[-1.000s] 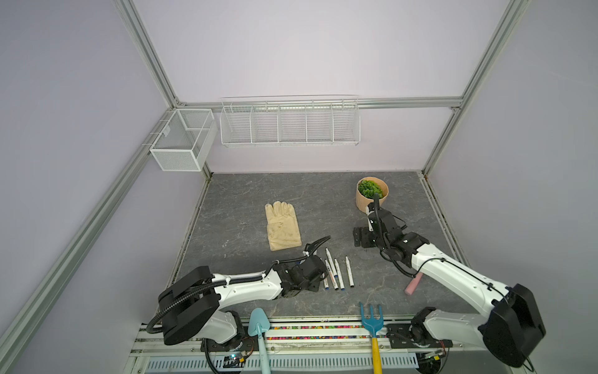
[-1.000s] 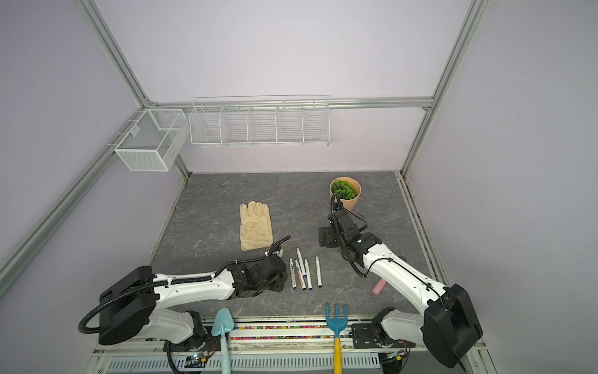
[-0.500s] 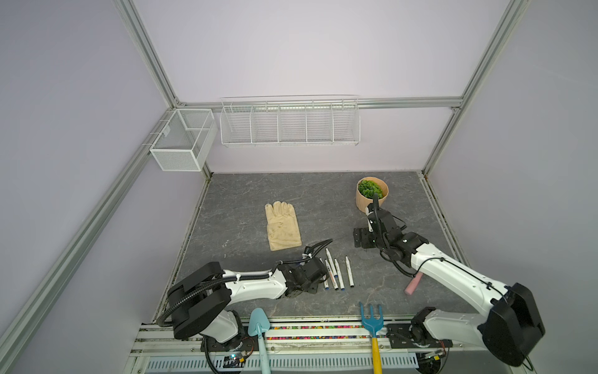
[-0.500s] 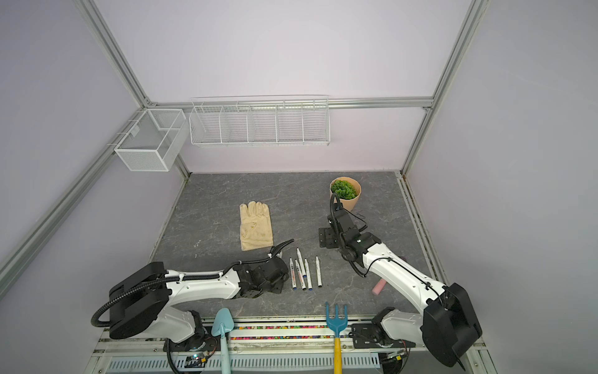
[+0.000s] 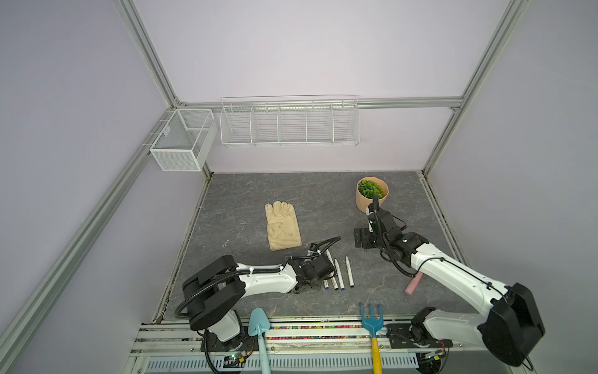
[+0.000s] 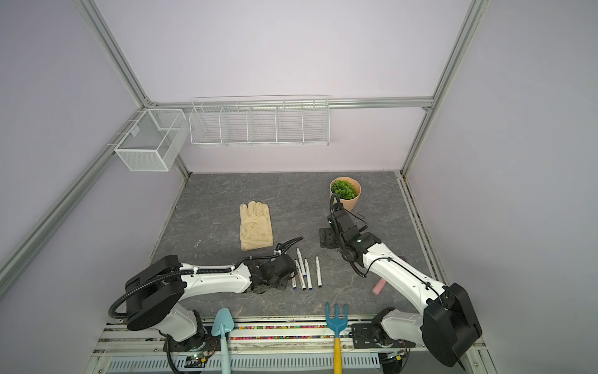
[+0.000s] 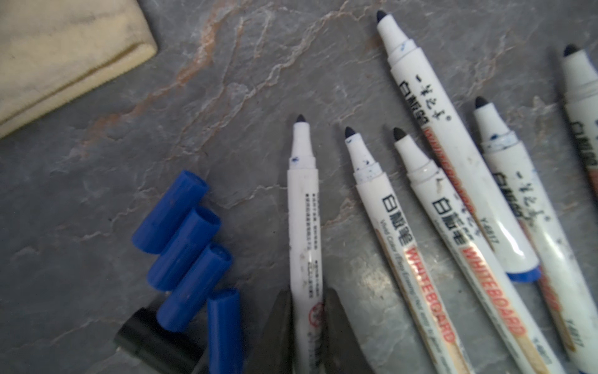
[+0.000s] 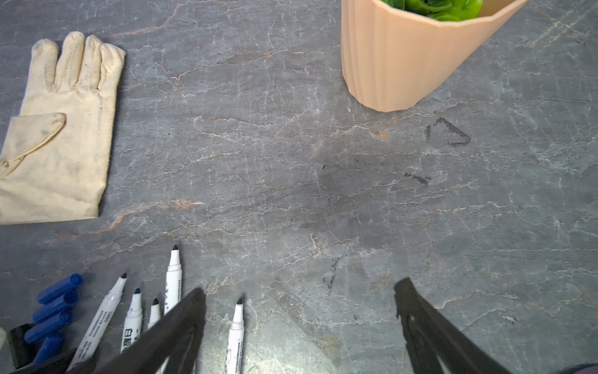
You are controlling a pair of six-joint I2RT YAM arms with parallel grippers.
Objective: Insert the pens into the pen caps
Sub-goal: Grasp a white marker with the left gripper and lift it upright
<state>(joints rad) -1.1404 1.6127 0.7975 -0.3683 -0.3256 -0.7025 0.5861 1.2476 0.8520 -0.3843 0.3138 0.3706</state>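
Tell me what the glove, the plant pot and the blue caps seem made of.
Glove: cream woven cotton-like cloth, matte; stitched seams, grey smudges. Plant pot: probably plastic, matte peach; fine vertical ribbing. Blue caps: moulded plastic, smooth, faint sheen; hollow open ends.

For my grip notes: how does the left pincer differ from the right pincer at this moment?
The left pincer is closed on a pen at its barrel; the right pincer stands wide open and holds nothing. The left pincer is beside the blue caps; the right pincer is over bare table near the pot. Both have dark fingers.
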